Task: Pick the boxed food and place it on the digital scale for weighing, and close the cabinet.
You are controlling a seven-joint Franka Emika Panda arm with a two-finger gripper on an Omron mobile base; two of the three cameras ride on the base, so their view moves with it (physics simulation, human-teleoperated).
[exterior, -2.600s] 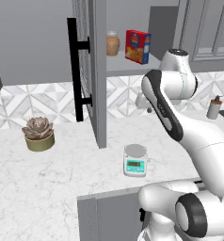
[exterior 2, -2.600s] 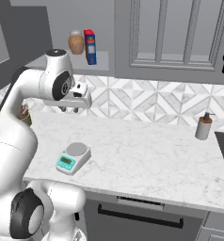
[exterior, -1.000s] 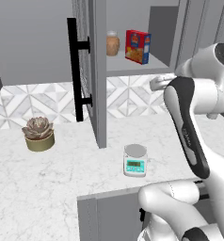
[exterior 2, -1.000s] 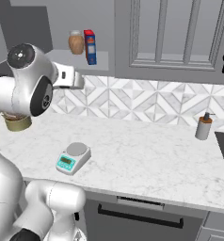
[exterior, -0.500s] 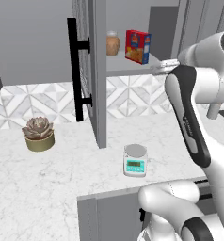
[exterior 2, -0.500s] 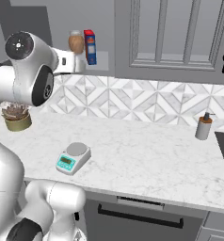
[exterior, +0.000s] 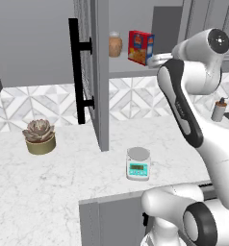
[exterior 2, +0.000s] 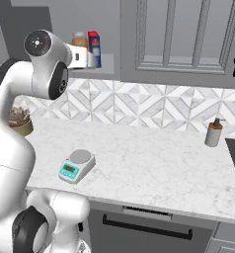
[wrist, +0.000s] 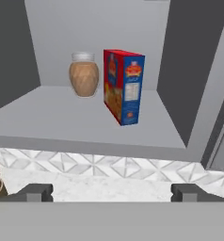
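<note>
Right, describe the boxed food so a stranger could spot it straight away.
Find the cabinet whose glass door with the long black bar handle stands open above the counter. On its shelf stand two things side by side: the boxed food and a brown jar. The box is the upright red carton with a blue side panel; the jar is rounded, with a pale lid.

Up off the desk side and swung high: claw (wrist: 111,192) raised from mid-height in front of the backsplash to shelf level, now pointing into the open cabinet (exterior: 98,72). Closed in steadily on the boxed food (wrist: 123,86), fingertips spread wide, short of the box, not touching. Wrist lifted above the shelf line.
</note>
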